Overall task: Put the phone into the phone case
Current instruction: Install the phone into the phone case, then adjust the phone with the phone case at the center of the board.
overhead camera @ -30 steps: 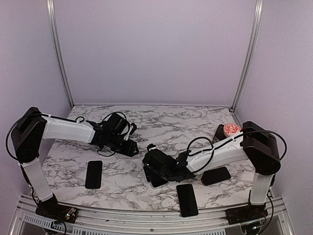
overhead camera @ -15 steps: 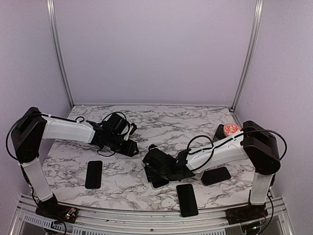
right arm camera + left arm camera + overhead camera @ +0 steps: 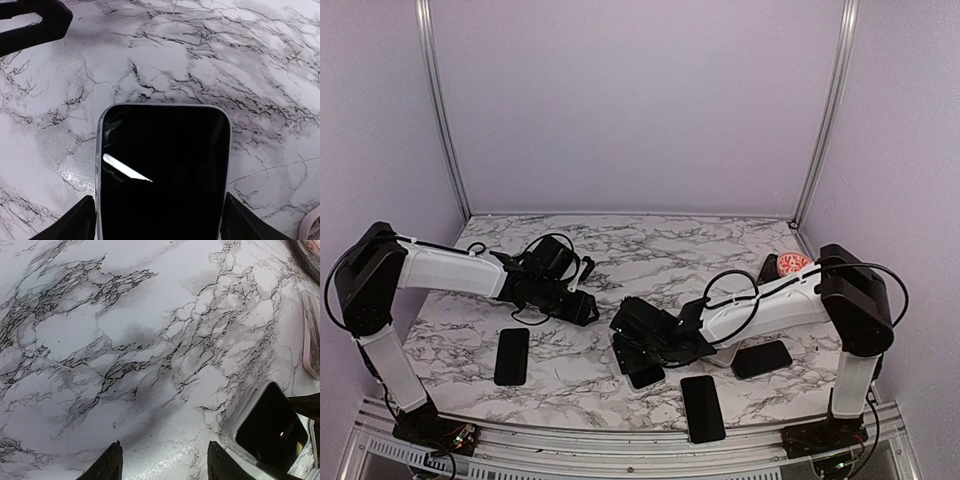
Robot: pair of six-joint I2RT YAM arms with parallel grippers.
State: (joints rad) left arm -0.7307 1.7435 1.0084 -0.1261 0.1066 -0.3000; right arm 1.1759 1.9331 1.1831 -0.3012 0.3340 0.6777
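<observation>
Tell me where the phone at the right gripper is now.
In the top view the phone lies centre-front, under the right gripper, just left of another phone by the near edge.

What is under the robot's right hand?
A black phone with a pale rim, flat on the marble table between the right gripper's fingers. From above, the gripper covers most of it.

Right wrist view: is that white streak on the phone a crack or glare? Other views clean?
Right wrist: likely a lamp's reflection on the phone, sharp-edged, screen otherwise black; left wrist: only a pinpoint glint on its screen, table sharp; top: even light, no glare.
</observation>
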